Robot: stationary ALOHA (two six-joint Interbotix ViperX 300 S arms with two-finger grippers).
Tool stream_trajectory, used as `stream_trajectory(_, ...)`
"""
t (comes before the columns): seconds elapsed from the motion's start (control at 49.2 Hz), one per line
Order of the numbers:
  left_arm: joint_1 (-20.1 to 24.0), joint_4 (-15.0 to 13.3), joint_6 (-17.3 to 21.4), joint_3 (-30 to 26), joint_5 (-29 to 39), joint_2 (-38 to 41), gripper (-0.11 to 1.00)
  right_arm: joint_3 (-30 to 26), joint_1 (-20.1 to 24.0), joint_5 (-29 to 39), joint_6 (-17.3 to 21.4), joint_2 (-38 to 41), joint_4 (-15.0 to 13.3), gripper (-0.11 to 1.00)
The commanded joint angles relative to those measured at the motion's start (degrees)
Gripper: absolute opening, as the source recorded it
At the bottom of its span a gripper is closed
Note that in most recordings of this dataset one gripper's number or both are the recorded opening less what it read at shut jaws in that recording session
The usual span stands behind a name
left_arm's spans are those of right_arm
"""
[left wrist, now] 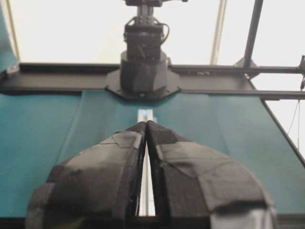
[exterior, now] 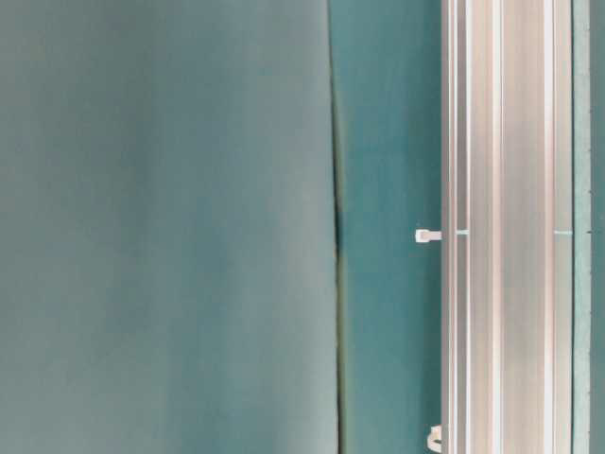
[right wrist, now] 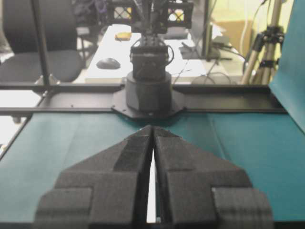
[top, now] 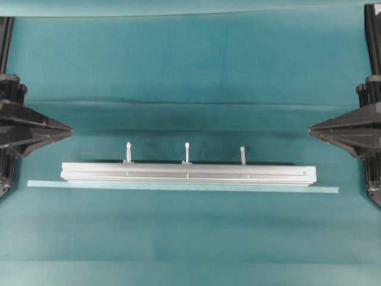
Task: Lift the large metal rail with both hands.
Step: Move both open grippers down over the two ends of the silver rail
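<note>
The large metal rail (top: 188, 173) lies flat on the teal cloth, silver and grooved, with three pale pins (top: 187, 152) standing along its far edge. In the table-level view the rail (exterior: 501, 227) runs down the right side. My left gripper (top: 70, 128) hangs shut off the rail's left end, apart from it, holding nothing. My right gripper (top: 311, 128) hangs shut off the right end, also empty. The left wrist view has the tips of the left gripper (left wrist: 146, 123) pressed together, with a pale sliver of rail (left wrist: 145, 114) beyond them. The right gripper (right wrist: 153, 128) is likewise closed.
A thin pale teal strip (top: 178, 187) lies along the rail's near side and sticks out past both ends. A fold in the cloth (top: 190, 102) crosses behind. Each wrist view faces the other arm's black base (left wrist: 143, 71) (right wrist: 148, 90) on a black frame bar.
</note>
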Motion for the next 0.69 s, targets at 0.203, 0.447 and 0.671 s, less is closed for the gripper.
stream_trajectory(0.203,-0.8,0.6,-5.9,-6.9,10.8,7.5,-0.01,-2.5,-0.1,10.2,5.1,2.9,8.2,0.02)
stream_trajectory(0.447,-1.2,0.6,-6.2,-14.3,29.5,11.6,-0.01,-8.7,-1.1,27.5,8.3,7.1,8.2,0.02)
stream_trajectory(0.671,-1.1,0.7,-5.5,-18.8,37.5,16.9,-0.01,-15.5,-1.1,42.3,8.8,15.3,8.2,0.02)
